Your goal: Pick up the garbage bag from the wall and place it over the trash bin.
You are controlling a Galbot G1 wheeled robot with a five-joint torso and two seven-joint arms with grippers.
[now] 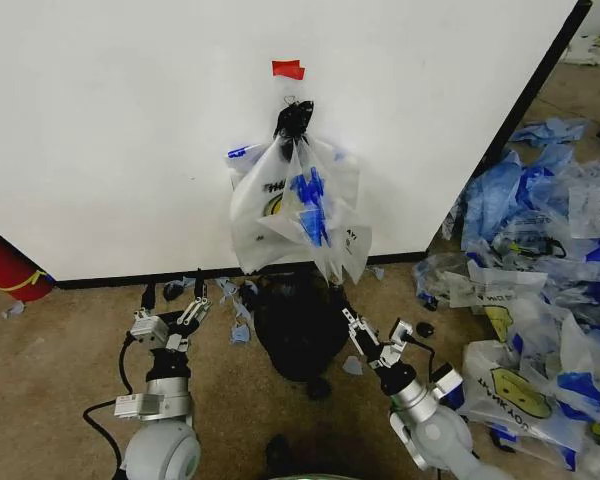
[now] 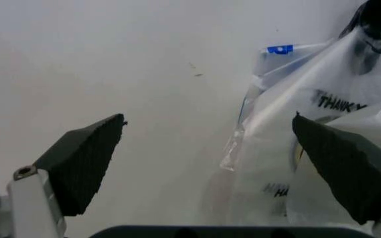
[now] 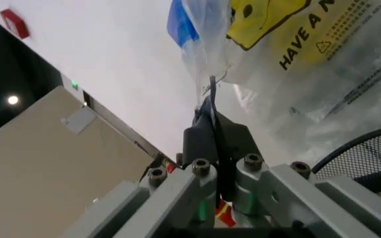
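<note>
The garbage bag [image 1: 295, 205], translucent white with blue edges and "THANK YOU" print, hangs from a black clip [image 1: 293, 118] on the white wall [image 1: 110, 130], just under a red tape piece [image 1: 288, 68]. Directly below it stands the black mesh trash bin [image 1: 298, 325]. My left gripper [image 1: 175, 300] is open low at the bin's left, pointing at the wall with the bag [image 2: 323, 114] off to one side of its pads [image 2: 85, 163]. My right gripper [image 1: 352, 322] sits at the bin's right. In the right wrist view its fingers [image 3: 210, 129] are shut on a strand of the bag's lower edge [image 3: 270, 54], beside the bin's mesh [image 3: 369, 148].
A big heap of blue-and-white bags [image 1: 540, 300] covers the floor to the right. A red cylinder [image 1: 5, 265] lies at the far left by the wall's base. Small plastic scraps [image 1: 238, 300] litter the floor around the bin. A black strip [image 1: 525, 100] marks the wall's right edge.
</note>
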